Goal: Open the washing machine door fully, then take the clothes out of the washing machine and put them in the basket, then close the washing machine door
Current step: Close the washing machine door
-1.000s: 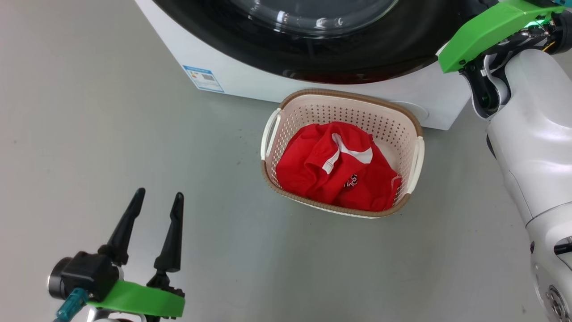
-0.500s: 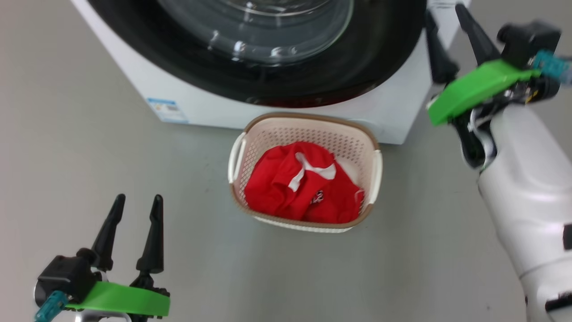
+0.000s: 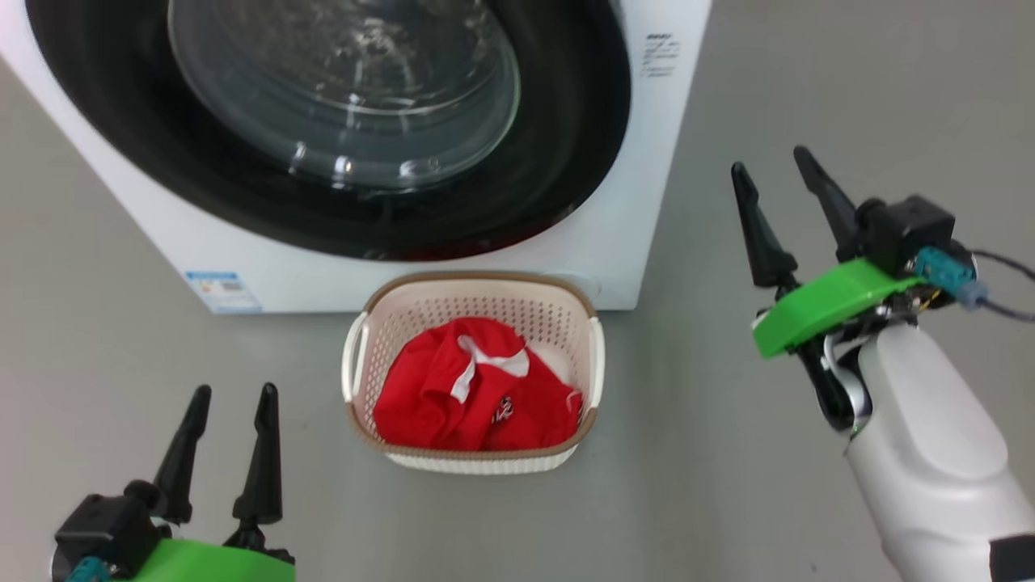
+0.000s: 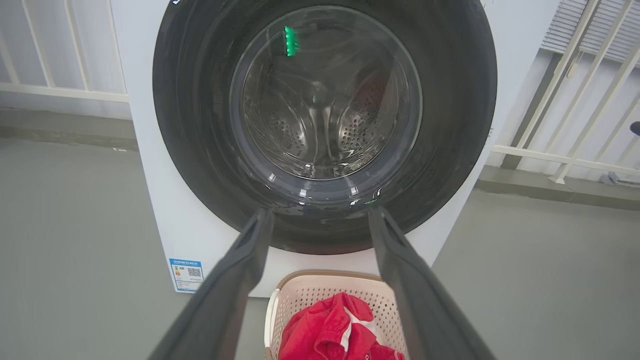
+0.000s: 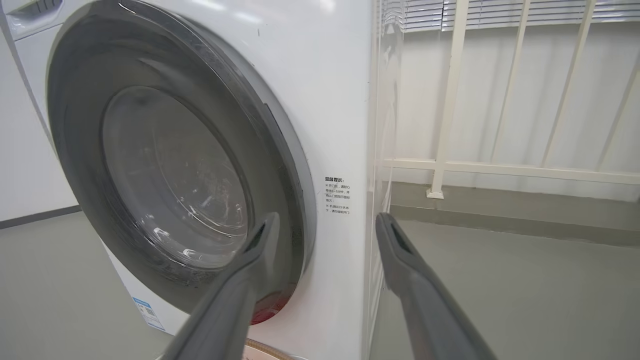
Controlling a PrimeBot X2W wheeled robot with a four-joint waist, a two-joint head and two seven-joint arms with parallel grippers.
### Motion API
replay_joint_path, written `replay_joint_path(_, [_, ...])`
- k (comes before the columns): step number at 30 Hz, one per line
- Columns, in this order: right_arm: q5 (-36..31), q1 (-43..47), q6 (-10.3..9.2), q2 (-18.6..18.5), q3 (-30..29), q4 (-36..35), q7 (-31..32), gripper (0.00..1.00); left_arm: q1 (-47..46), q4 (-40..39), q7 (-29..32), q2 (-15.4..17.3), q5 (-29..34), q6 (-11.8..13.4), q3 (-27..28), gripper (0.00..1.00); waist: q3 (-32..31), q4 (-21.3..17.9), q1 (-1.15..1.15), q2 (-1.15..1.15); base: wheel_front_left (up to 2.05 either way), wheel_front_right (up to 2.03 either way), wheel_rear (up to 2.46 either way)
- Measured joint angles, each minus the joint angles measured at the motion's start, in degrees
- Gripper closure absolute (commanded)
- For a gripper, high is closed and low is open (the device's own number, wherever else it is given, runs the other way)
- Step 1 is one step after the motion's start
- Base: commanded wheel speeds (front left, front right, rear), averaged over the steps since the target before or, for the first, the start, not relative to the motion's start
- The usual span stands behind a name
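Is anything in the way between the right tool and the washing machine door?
Nothing visible. The right tool hangs open, right of the washing machine, with only air between it and the washing machine door. The basket sits lower down.

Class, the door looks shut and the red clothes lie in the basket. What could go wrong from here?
1. The washing machine door looks closed, but latching cannot be told; it might swing open.
2. The right gripper, jaws open, hangs near the right corner of the washing machine; a careless swing may clip it.
3. The basket stands against the machine's front; the robot rolling forward could tip it and spill the clothes.
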Motion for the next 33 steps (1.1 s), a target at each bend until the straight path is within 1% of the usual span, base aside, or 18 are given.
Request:
replay_joint_path(8, [-0.96, 9.15, 0.00, 0.16, -0.75, -7.76, -0.01, 0.00, 3.08, -0.07, 0.00, -0.45, 0.15, 0.00, 0.56, 0.00, -4.46, -2.85, 0.00, 0.00, 0.00, 0.00, 0.00])
replay_joint_path(11, [-1.19, 12.95, 0.00, -0.01, -0.98, -10.50, -0.01, 0.00, 4.07, -0.14, 0.00, -0.68, 1.15, 0.00, 0.59, 0.00, -6.09, -3.60, 0.00, 0.00, 0.00, 0.00, 0.00])
replay_joint_path(16, [-1.16, 19.68, 0.00, -0.01, -3.47, -15.63, 0.00, 0.00, 5.70, -1.02, 0.00, -0.74, 1.80, 0.00, 0.76, 0.00, -8.30, -4.51, 0.00, 0.00, 0.00, 0.00, 0.00])
replay_joint_path(23, [-1.30, 27.33, 0.01, 0.31, -7.84, -21.65, 0.00, 0.00, 8.44, -2.53, 0.00, -0.80, 3.65, 0.00, 1.62, 0.00, -10.15, -5.15, 0.00, 0.00, 0.00, 0.00, 0.00])
replay_joint_path(25, [-2.19, 29.24, 0.00, 0.42, -9.12, -24.23, 0.00, 0.00, 9.12, -3.88, 0.00, -0.91, 3.64, 0.00, 2.22, 0.00, -10.53, -5.17, 0.00, 0.00, 0.00, 0.00, 0.00])
replay_joint_path(28, [-5.63, 32.63, 0.00, 0.75, -10.57, -27.35, -0.01, 0.00, 9.79, -5.31, 0.00, -1.09, 3.64, 0.00, 2.50, 0.00, -11.04, -5.01, 0.00, 0.00, 0.00, 0.00, 0.00])
replay_joint_path(30, [-5.90, 35.26, 0.01, 1.71, -11.90, -28.50, 0.00, 0.00, 10.66, -5.94, 0.00, -1.11, 3.68, 0.00, 2.53, 0.00, -11.38, -4.89, 0.00, 0.00, 0.00, 0.00, 0.00])
replay_joint_path(33, [-6.83, 38.21, 0.01, 2.14, -12.11, -29.48, 0.00, 0.00, 12.73, -5.98, 0.00, -1.09, 4.56, 0.00, 2.47, 0.00, -11.77, -4.95, 0.00, 0.00, 0.00, 0.00, 0.00])
